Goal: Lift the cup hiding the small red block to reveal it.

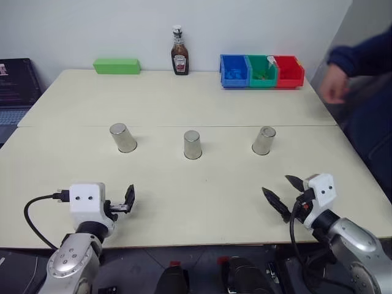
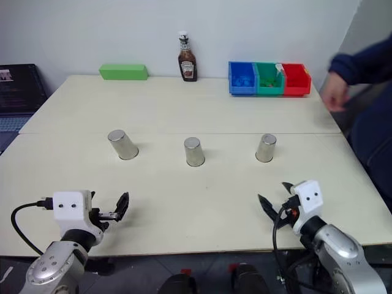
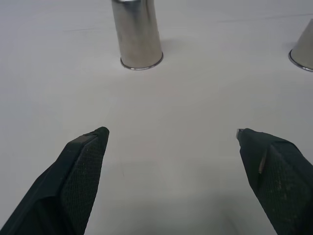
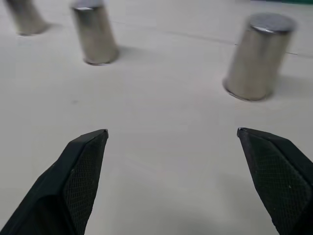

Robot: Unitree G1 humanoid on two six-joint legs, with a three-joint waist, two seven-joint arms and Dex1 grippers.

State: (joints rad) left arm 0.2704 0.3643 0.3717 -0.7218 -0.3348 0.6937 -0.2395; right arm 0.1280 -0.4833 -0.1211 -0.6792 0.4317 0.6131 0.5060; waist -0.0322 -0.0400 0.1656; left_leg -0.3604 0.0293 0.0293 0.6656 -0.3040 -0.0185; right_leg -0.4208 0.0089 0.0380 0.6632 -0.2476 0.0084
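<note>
Now we see three cups upside down in a row on the table [image 1: 184,202]: left cup [image 1: 123,138], middle cup [image 1: 192,144], right cup [image 1: 264,140]. We cannot tell which one hides the block. Our left gripper [image 1: 124,202] and right gripper [image 1: 283,193] hover near the front edge, both spread wide and empty.

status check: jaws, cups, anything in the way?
Left gripper and right gripper: jaws open, empty, short of the cups. Three cups upside down in a row, untouched; red block hidden. Path clear; a person's hand beyond the right edge.
</note>
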